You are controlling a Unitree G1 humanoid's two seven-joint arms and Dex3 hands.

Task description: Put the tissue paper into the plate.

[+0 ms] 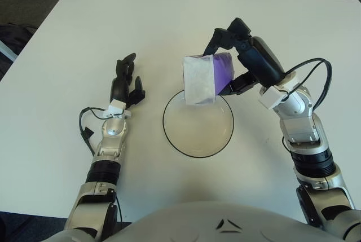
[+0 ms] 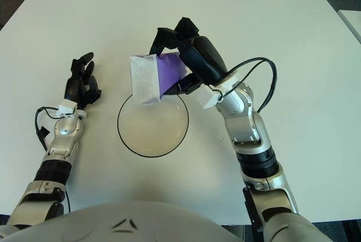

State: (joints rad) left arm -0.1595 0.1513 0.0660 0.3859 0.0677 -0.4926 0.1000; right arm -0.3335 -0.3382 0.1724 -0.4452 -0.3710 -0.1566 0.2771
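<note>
The tissue paper pack (image 1: pixel 207 77) is white and purple. My right hand (image 1: pixel 240 50) is shut on its purple end and holds it in the air over the far rim of the plate (image 1: pixel 198 123), a shallow clear dish with a dark rim at the table's middle. The pack's white end hangs lowest, over the plate's back edge. The plate holds nothing. My left hand (image 1: pixel 126 81) shows to the left of the plate, fingers spread, holding nothing.
The white table (image 1: pixel 169 27) carries only the plate. Dark floor lies beyond its far edge, and a dark bag (image 1: pixel 11 42) sits off the left edge. Cables loop at both wrists.
</note>
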